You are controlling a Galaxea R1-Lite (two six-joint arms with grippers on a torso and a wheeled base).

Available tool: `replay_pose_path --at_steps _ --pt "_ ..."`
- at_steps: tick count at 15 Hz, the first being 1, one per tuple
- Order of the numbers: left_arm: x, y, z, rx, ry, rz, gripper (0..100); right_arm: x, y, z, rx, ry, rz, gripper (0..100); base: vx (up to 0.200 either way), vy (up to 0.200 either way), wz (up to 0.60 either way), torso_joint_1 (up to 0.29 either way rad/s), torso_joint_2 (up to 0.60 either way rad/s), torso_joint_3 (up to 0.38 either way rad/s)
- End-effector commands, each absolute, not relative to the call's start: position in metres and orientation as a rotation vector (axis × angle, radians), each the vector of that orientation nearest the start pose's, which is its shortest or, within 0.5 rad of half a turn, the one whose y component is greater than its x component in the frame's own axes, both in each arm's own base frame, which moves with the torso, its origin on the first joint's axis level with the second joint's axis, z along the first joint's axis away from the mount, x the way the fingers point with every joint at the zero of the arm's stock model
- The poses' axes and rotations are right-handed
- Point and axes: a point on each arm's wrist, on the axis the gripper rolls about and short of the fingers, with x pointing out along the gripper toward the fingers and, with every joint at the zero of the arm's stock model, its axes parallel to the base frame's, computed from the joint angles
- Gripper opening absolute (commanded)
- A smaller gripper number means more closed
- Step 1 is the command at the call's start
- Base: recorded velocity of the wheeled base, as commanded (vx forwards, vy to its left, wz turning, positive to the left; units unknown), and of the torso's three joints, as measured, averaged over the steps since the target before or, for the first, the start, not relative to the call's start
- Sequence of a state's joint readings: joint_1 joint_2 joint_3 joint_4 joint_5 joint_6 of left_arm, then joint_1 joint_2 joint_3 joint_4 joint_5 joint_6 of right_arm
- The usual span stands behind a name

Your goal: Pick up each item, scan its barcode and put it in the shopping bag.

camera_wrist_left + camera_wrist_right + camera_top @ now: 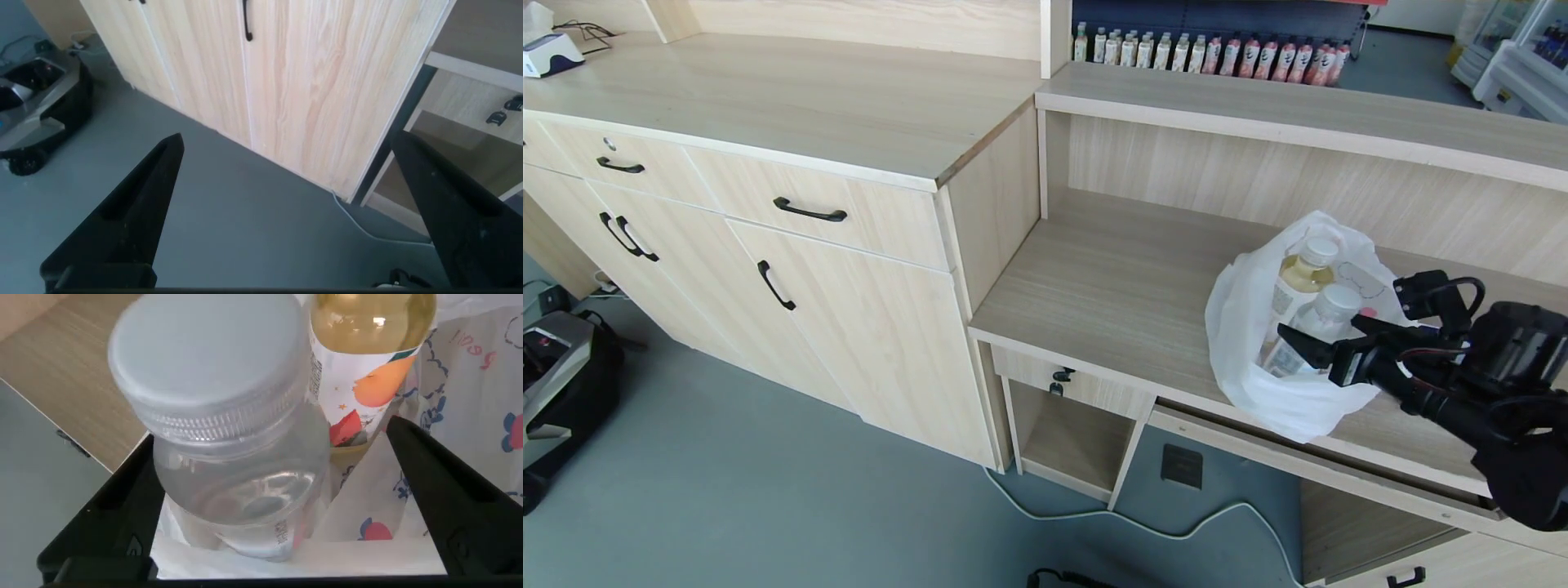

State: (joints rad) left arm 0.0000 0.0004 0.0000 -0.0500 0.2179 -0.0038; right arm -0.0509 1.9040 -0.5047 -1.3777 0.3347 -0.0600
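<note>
While right gripper (274, 437) fingers stand wide about the clear bottle (221, 416) in the shopping bag (1241, 327), it seems stiff, slick; grasp mid-body; left gripper (288, 140) fingers wide, empty.

Bag (1241, 343): white; I make out small red and blue doodle print. Inside the bag:
- yellow bottle (1304, 273): pale yellow liquid, white cap, white label with orange and red shapes
- clear bottle (1327, 317): greyish-white cap

Right gripper (271, 431) at the bag: black.
Counter (1111, 286) under the bag: pale wood grain.
Handles (809, 212) left of the bag: black.
Floor (768, 490): grey-blue.
</note>
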Motion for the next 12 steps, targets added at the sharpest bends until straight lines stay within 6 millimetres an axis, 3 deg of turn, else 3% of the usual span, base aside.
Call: replay_pose_path --at_steps 1,6,9,12 --pt "-0.023 0.005 0.081 -0.010 -0.051 0.218 100 0.266 -0.013 0.166 -0.083 -0.035 0.246 100 0.000 0.000 0.00 0.000 0.00 0.000" --pt "-0.023 0.005 0.081 -0.010 -0.051 0.216 100 0.204 -0.028 0.203 -0.146 -0.013 0.141 100 0.000 0.000 0.00 0.000 0.00 0.000" --pt "-0.023 0.005 0.081 -0.010 -0.051 0.218 100 0.191 -0.035 0.215 -0.248 -0.071 0.086 100 0.000 0.000 0.00 0.000 0.00 0.000" --pt "-0.023 0.005 0.081 -0.010 -0.051 0.218 100 0.176 -0.037 0.236 -0.279 -0.158 0.052 100 0.000 0.000 -0.60 0.004 0.00 -0.001"
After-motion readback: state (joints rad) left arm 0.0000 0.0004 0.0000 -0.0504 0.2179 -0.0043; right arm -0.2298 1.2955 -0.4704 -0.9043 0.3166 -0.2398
